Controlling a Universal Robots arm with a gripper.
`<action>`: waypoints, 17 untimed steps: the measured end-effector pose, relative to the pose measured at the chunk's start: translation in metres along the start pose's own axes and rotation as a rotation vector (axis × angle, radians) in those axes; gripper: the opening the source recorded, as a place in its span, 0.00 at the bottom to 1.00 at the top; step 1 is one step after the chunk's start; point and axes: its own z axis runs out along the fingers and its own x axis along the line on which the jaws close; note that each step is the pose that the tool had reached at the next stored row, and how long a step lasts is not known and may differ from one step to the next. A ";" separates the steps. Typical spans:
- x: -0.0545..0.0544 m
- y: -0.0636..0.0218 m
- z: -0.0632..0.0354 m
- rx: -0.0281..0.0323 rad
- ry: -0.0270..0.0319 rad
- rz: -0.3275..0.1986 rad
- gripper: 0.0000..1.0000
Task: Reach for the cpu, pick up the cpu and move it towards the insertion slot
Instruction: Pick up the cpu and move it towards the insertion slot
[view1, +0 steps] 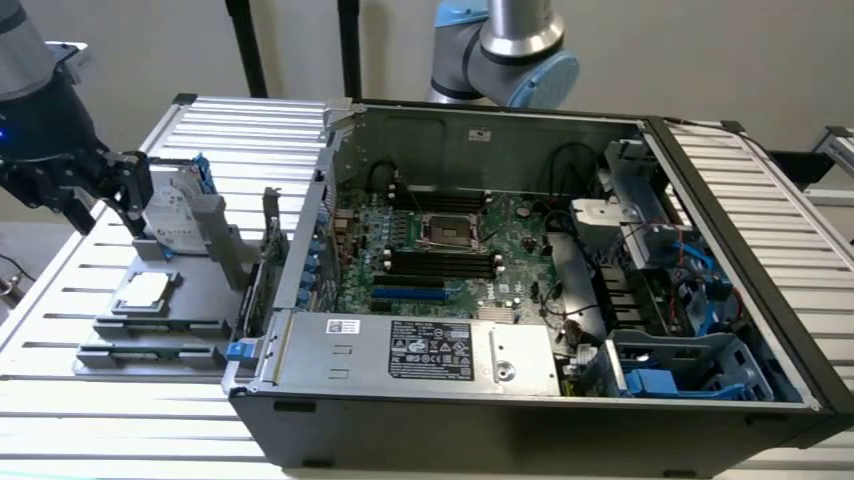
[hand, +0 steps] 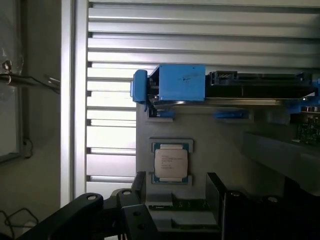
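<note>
Ribbed tabletop (view1: 80, 400): the cpu (hand: 171, 164) lies flat on a grey holder (view1: 200, 305) near its edge, on the exterior view's left. The gripper (hand: 176, 187) hovers close, spread wide, empty. The chip looks light, stiff and probably delicate; pinch opposite rims.

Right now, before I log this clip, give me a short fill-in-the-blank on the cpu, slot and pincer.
1. The cpu lies ___ the computer case, on a grey holder.
2. The open pincer holds ___.
3. The insertion slot sits in a ___ circuit board.
4. The hard drive beside the cpu has a ___ frame.
Missing words: outside; nothing; green; blue.
</note>
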 end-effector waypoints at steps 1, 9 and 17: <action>0.000 -0.0001 0.0017 0.0000 0.0000 0.000 0.60; 0.000 -0.0023 0.0164 0.0000 0.0000 -0.001 0.60; 0.000 -0.0132 0.0305 0.0000 0.0001 -0.004 0.60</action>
